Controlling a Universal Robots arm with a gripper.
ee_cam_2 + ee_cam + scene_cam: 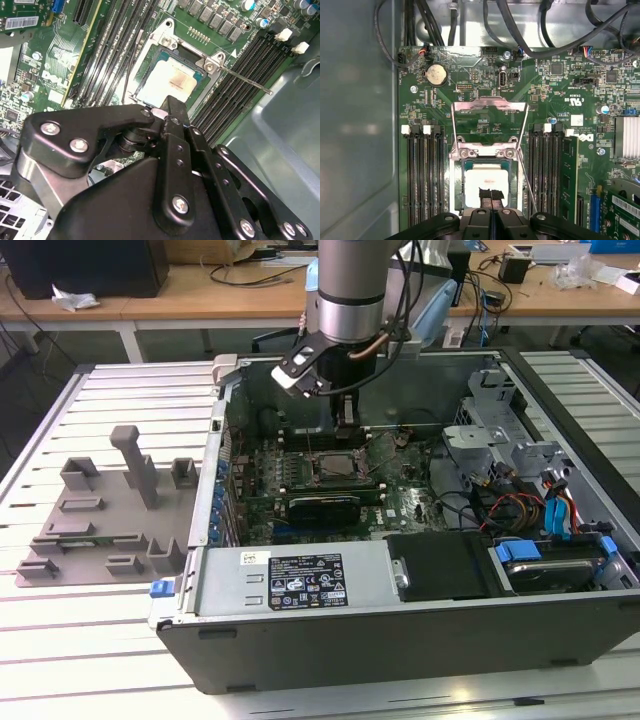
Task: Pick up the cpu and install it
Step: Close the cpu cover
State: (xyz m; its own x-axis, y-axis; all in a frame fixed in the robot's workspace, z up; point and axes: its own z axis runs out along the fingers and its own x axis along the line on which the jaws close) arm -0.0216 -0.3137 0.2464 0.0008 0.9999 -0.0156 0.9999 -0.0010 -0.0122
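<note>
Bench: a pale top of long metal slats [60, 660] is laid side by side, with narrow grooves between them.
Desk: a wooden top [180, 300] is set just behind the bench and is borne on white legs [130, 340].
On the desk: a black box [90, 265], a crumpled white scrap [72, 300] and loose dark cables [250, 275] are seen; small devices [512, 268] are gathered toward the exterior view's right.
Floor: dark ground [35, 345] is glimpsed beneath the desk.
Light: the scene is evenly lit, and a soft sheen is carried by the slats.

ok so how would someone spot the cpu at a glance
Look into the open computer case, at the green motherboard. Between the black memory slots sits a metal-framed socket; the cpu is the flat pale-silver square lying in it, paler than the dark chips around.
</note>
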